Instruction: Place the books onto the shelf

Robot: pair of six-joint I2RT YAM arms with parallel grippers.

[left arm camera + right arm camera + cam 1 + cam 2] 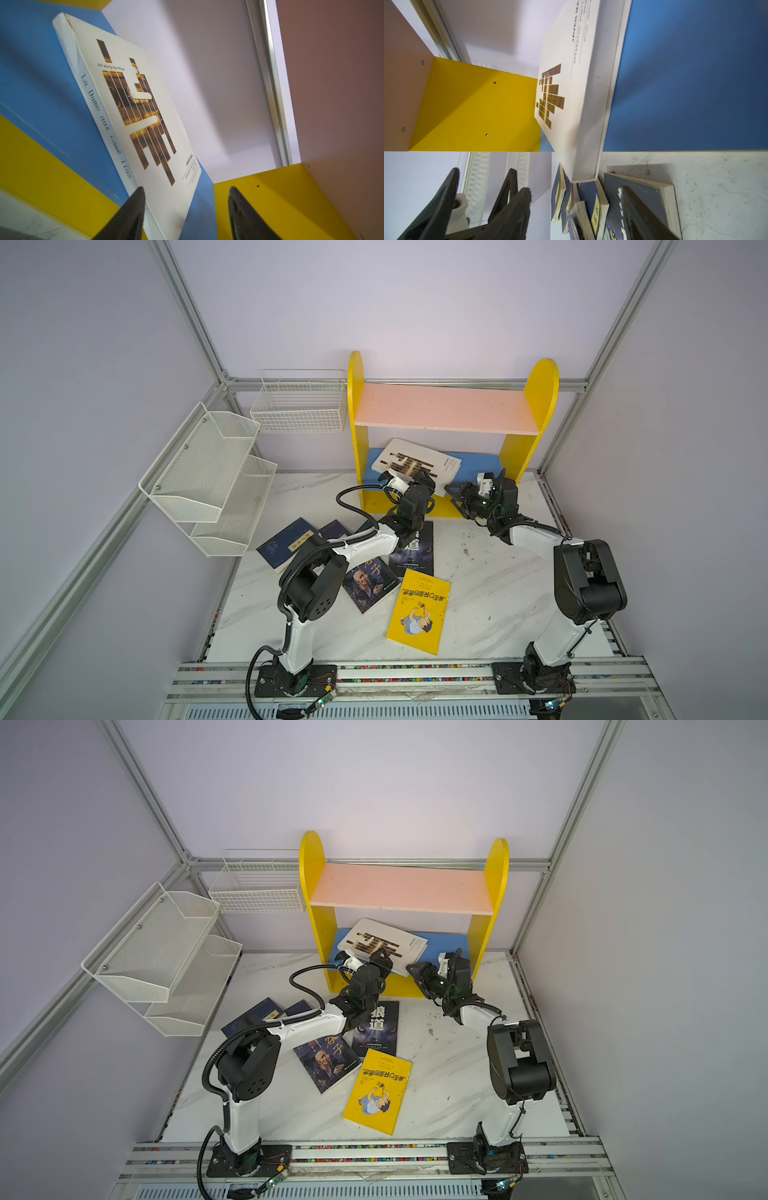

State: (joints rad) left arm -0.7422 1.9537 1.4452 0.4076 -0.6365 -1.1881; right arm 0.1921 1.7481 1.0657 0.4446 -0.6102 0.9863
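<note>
- White book (409, 460) lies cover up on the blue lower board (478, 459) of the yellow shelf (355, 414), under the pink upper board (444, 408).
- Its long axis runs roughly along the board but slanted. The title end sits deeper in, toward the left-hand side panel in both top views. The author end comes forward and to the right. The spine faces out toward the arms.
- Right wrist view: the near corner of the white book juts past the board's front edge, over the table (498, 597).
- Left gripper (186, 192): jaws apart, straddling the author end. One fingertip (136, 199) is at the spine edge, contact unclear. The other stands clear of the cover. No clamp.
- Right gripper (455, 499): jaws apart, nothing between them, just before the shelf front beside that jutting corner.
- Flat on the table:
  - The wolf-eyes book (415, 549) has its long axis pointing at the shelf and lies partly under the left arm.
  - The portrait book (370, 585) lies askew.
  - The yellow cartoon book (417, 612) is nearest the arm bases, its long axis running near-to-far with a slight lean.
  - The navy books (286, 545) are fanned at the left.
</note>
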